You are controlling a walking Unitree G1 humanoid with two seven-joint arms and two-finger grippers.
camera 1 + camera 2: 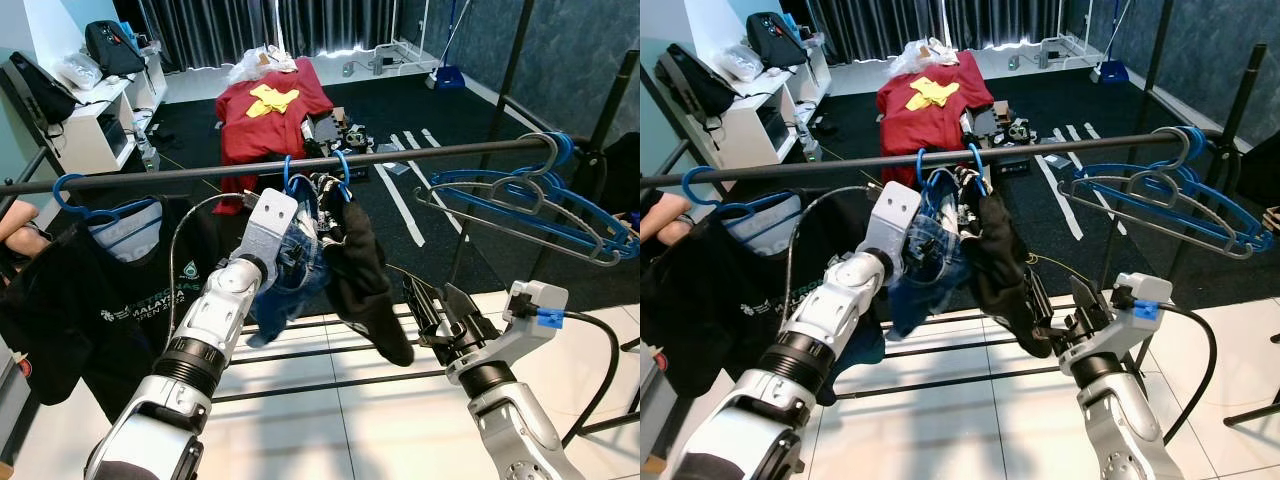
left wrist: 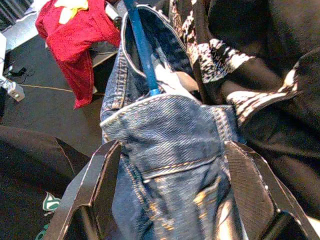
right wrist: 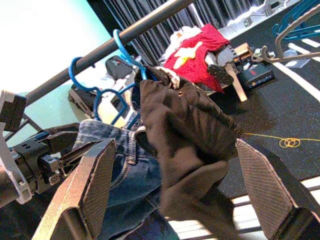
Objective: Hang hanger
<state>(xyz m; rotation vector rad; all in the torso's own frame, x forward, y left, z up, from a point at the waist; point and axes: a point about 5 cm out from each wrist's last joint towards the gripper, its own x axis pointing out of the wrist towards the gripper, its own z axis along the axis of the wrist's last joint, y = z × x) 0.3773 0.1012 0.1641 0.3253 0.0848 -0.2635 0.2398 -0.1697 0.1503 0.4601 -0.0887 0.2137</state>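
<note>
A dark rail (image 1: 450,152) runs across in front of me. At its middle hang two blue hangers (image 1: 288,175), one carrying blue jeans (image 1: 290,275), the other a black garment (image 1: 365,270). My left gripper (image 2: 170,195) is raised to the jeans. It is open, with its fingers (image 2: 100,190) on either side of the denim waistband just below the blue hanger neck (image 2: 142,45). My right gripper (image 1: 432,312) is lower and to the right, open, pointing up at the hem of the black garment (image 3: 190,130) without touching it.
Several empty blue and grey hangers (image 1: 540,200) hang at the rail's right end. A black T-shirt (image 1: 90,290) on a blue hanger hangs at the left, with a person's arm (image 1: 15,220) behind it. Low rack bars (image 1: 330,350) cross below. A red shirt (image 1: 265,110) lies farther back.
</note>
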